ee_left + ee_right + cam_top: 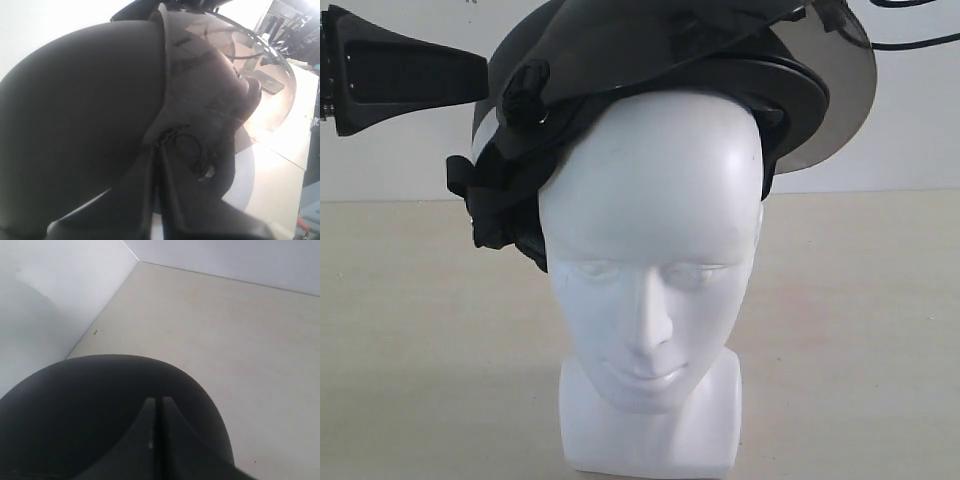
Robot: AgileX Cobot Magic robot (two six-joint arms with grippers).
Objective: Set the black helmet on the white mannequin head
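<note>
The head (655,230) stands on the desk (420,350), facing the camera, well forward of the far edge where desk meets wall. The helmet (620,50) sits tilted on its crown, covering only the top. The forehead and face are bare. The visor (830,90) is swung up on the right, and straps (495,210) hang beside the temple on the left. The left pincer (480,75) comes in from the left and its tip touches the shell. In its wrist view its fingers are narrow, almost together, just beside the visor pivot (187,147). The right pincer (156,402) is likewise narrowed to a slit and lies against the dome, holding nothing.
</note>
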